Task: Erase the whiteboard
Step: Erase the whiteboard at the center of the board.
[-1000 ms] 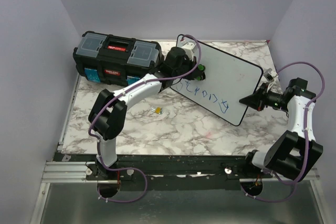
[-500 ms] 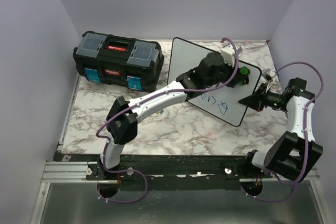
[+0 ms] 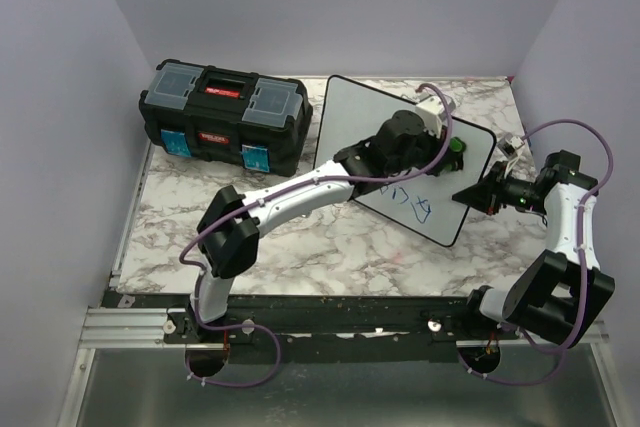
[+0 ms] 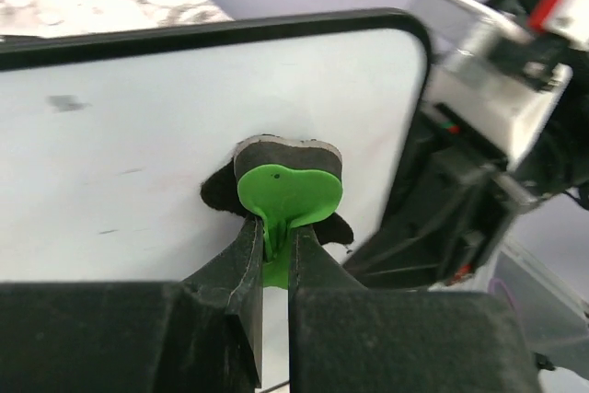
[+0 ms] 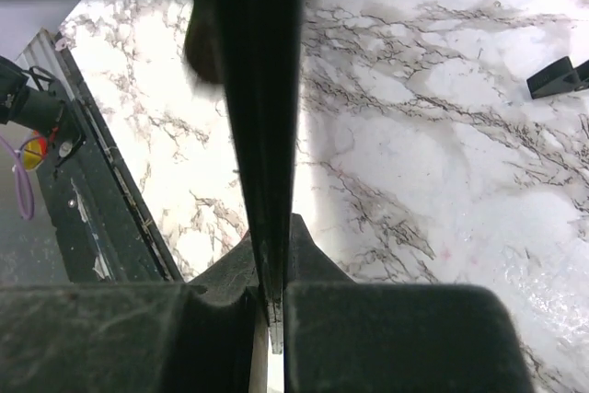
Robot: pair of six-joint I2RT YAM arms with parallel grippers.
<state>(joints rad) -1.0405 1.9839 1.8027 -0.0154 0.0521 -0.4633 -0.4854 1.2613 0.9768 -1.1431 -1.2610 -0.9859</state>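
The whiteboard [image 3: 352, 125] sits just right of the black toolbox [image 3: 222, 117]. It is white with a thin black rim and rounded corners. Blue marker lettering [image 3: 415, 203] shows at its end farthest from the toolbox (it runs on along the front long edge, partly hidden by the left arm). The left gripper [image 4: 274, 238] pinches a green-handled eraser [image 4: 287, 189] pressed to the board. The right gripper [image 5: 272, 294] clamps the edge of the board away from the toolbox.
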